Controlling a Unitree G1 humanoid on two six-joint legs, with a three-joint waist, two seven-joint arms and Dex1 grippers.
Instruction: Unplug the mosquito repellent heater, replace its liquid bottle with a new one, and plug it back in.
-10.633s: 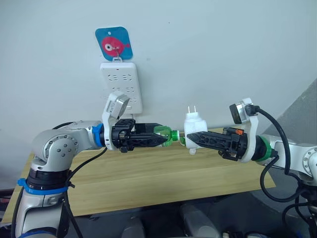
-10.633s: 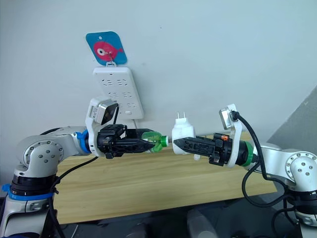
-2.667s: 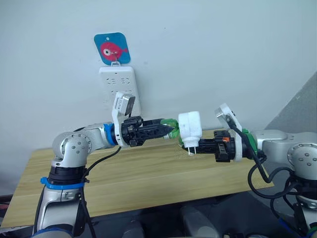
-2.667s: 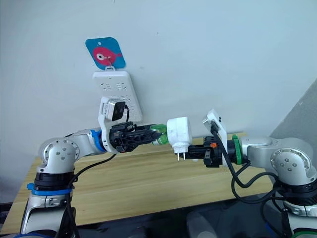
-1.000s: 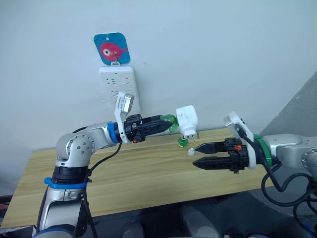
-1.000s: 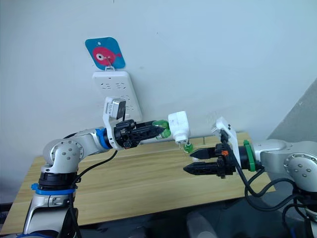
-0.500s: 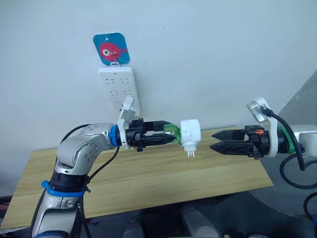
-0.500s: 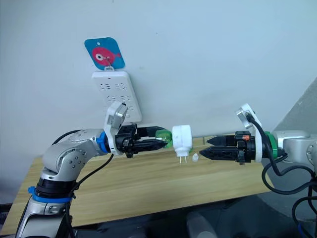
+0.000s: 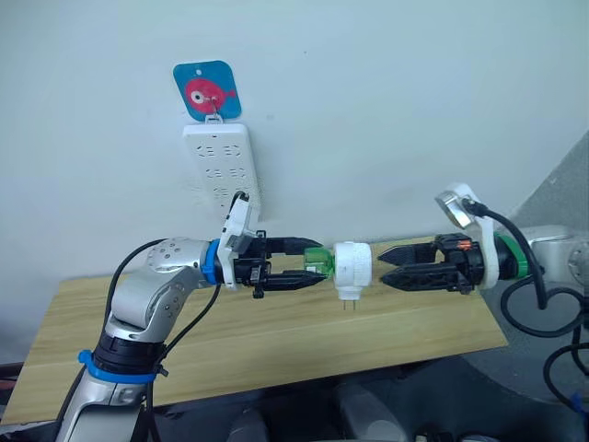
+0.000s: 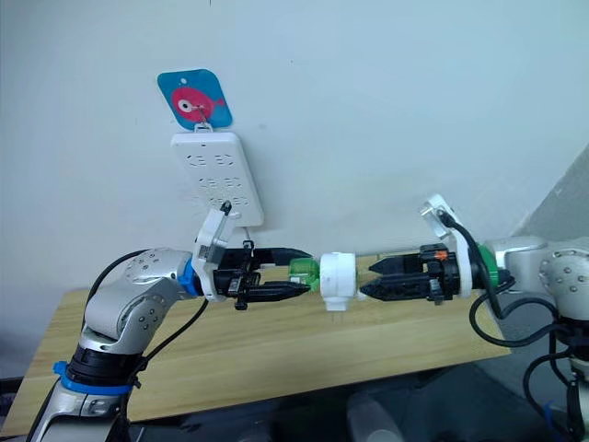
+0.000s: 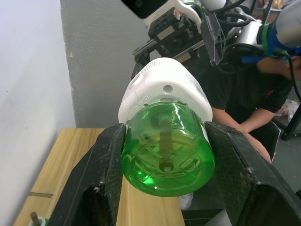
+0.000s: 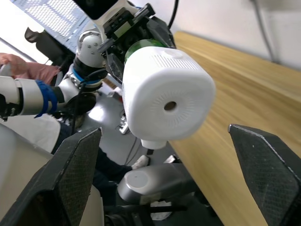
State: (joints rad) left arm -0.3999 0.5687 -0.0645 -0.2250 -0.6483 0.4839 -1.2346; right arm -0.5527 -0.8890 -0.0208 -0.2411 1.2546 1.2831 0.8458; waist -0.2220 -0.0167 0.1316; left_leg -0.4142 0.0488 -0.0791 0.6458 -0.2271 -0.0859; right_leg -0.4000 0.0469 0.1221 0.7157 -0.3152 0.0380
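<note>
My left gripper [image 9: 316, 266] grips the green bottle [image 11: 167, 150], holding the heater [image 9: 351, 269] mid-air above the table [image 9: 258, 341]. My right gripper [image 9: 383, 266] is open just beside it; I'd centre those fingers on the white body, then close squarely, prongs kept clear

bright, even indoor light | soft shadows | wrist foregrounds blurred

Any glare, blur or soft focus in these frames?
Left wrist view: bright highlights on the green bottle, near fingers soft. Right wrist view: heater sharp, the dark fingers at the edges blurred. Eye views: evenly lit, faint shadow beside the power strip.
</note>
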